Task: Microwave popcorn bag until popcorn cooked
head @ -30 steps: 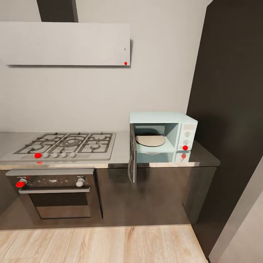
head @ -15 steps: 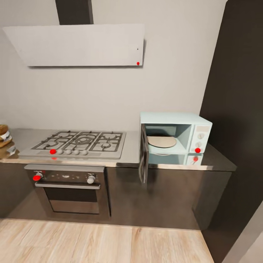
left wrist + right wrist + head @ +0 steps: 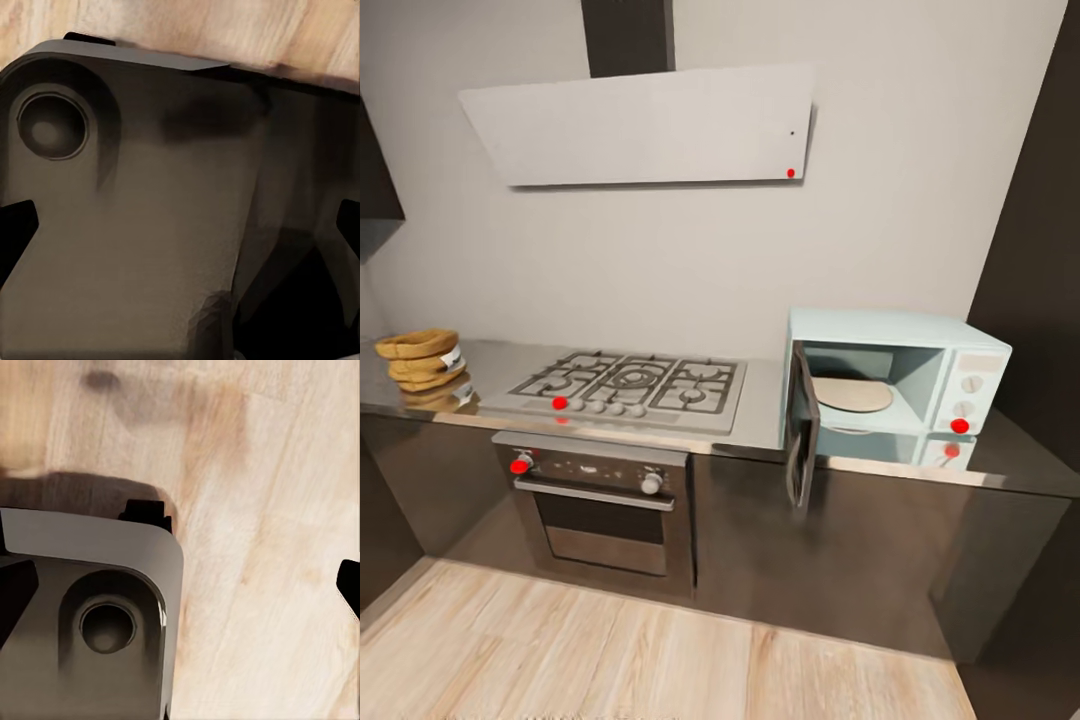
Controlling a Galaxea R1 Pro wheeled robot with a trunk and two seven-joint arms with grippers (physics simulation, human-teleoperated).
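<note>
- Where the glossy grey countertop (image 3: 760,425) runs along the wall, the popcorn bag (image 3: 422,358) is seen standing upright at its far left end, well apart from the microwave (image 3: 895,385).
- The tan sack is mirrored in the steel surface below it; whether popcorn lies inside cannot be told.
- The pale blue microwave is set at the right end of the countertop, its door (image 3: 801,428) swung open toward the room and hanging past the counter edge.
- A round beige turntable (image 3: 852,393) is shown lying flat inside the open cavity.
- Between sack and microwave a gas hob (image 3: 630,385) with black grates is let into the slab, and a built-in oven (image 3: 602,497) is fitted below it.
- A grey extractor hood (image 3: 645,125) is mounted on the wall above the hob.
- Dark parts of the robot's base over the wooden floor (image 3: 262,510) are shown in both wrist views; dark finger tips are glimpsed at the picture edges, and the spread of either gripper's fingers cannot be told.
</note>
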